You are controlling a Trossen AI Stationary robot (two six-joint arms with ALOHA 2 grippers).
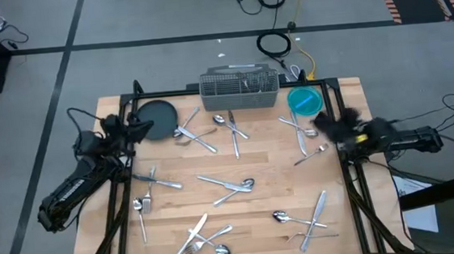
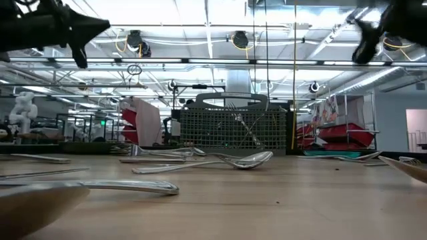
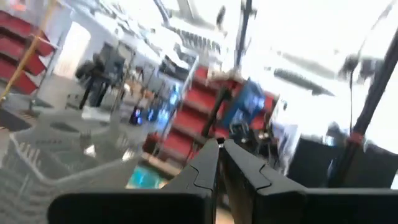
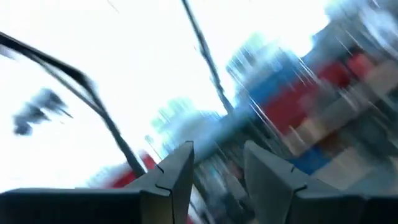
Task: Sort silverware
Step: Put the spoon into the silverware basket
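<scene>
Several pieces of silverware lie flat and scattered over the wooden table (image 1: 262, 161): forks, spoons and knives at the centre (image 1: 227, 184), below the caddy (image 1: 231, 131), at the near edge (image 1: 199, 239) and near right (image 1: 307, 218). My left gripper (image 1: 142, 127) is raised at the table's left side beside the dark plate (image 1: 159, 114). Its fingers are shut with nothing between them (image 3: 219, 146). My right gripper (image 1: 324, 124) is raised at the right side near the teal bowl (image 1: 304, 100). It stands open and empty (image 4: 217, 155).
A grey wire-mesh caddy (image 1: 239, 89) stands at the table's far edge, also seen across the table in the low view (image 2: 233, 130). The dark frame rails (image 1: 354, 190) run along both table sides. Cables lie on the floor behind the table.
</scene>
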